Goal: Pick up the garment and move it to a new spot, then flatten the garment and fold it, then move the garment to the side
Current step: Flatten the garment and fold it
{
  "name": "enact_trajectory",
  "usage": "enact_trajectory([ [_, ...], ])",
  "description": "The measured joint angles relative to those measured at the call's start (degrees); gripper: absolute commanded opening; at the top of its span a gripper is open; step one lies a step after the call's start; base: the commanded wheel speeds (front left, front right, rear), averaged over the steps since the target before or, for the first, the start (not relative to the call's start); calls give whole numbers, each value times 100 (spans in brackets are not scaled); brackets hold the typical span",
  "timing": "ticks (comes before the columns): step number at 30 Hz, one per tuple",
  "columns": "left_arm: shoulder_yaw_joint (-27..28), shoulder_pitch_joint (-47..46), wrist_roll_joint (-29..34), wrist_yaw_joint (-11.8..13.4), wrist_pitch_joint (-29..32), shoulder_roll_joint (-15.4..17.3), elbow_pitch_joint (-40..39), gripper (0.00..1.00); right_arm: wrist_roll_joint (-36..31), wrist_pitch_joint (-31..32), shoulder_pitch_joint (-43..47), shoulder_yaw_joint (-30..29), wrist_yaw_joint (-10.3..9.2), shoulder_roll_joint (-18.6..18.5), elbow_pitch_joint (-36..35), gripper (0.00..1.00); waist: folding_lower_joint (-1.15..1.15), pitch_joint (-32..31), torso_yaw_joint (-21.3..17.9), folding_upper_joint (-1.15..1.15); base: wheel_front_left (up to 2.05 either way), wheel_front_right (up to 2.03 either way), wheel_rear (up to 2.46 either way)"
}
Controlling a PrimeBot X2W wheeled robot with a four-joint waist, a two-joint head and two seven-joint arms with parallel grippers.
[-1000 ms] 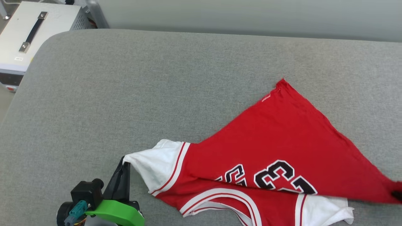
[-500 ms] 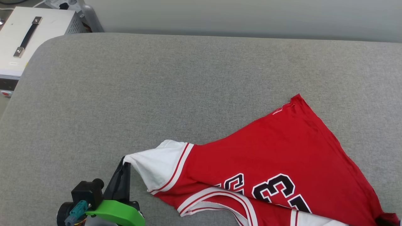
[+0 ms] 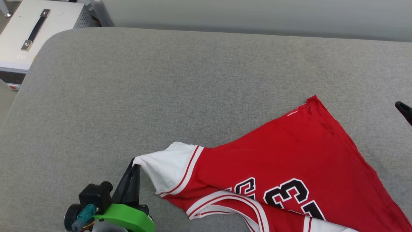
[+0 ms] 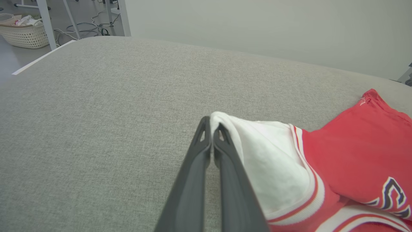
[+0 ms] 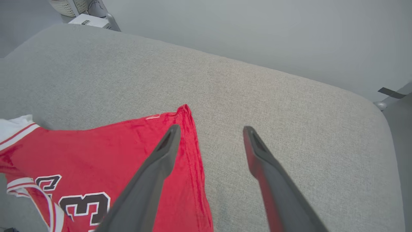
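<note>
The garment (image 3: 289,154), a red jersey with a black "23" and white sleeves, lies crumpled and partly folded over itself on the grey cushion, at the lower right of the head view. My left gripper (image 3: 135,163) is shut on the tip of the white sleeve (image 4: 267,161), pinching it just above the cushion. My right gripper (image 5: 211,130) is open and holds nothing. It hovers over the bare cushion, to the right of the garment's far red corner (image 5: 183,112). One dark fingertip (image 3: 403,109) of the right gripper pokes in at the head view's right edge.
The grey cushion (image 3: 161,96) stretches wide to the left and behind the garment, with a rounded edge at the left. A white metal case with a black handle (image 3: 32,30) stands off its far left corner. A woven basket (image 4: 24,33) sits on the floor beyond.
My right gripper has opened, let go of the red hem and lifted away to the right. The released fabric now lies slack on the cushion. The left gripper keeps its hold; the camera shifted slightly.
</note>
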Motion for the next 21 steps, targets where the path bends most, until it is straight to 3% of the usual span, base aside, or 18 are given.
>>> enact_trajectory([
  [6, -147, -243, 9, -11, -51, -90, -22, 0, -87, 887, -1361, 926, 0, -67, 113, 100, 0, 274, 182, 0, 0, 0, 0],
  [14, -337, -630, 57, -104, -177, -346, 92, 0, -248, 2216, -2868, 2366, 0, -158, 1154, 100, 1, 729, 500, 0, 0, 0, 0],
  [21, -378, -840, 92, -168, -235, -493, 159, 0, -494, 2466, -3502, 3192, 0, -104, 2016, 100, 1, 1126, 754, 0, 0, 0, 0],
])
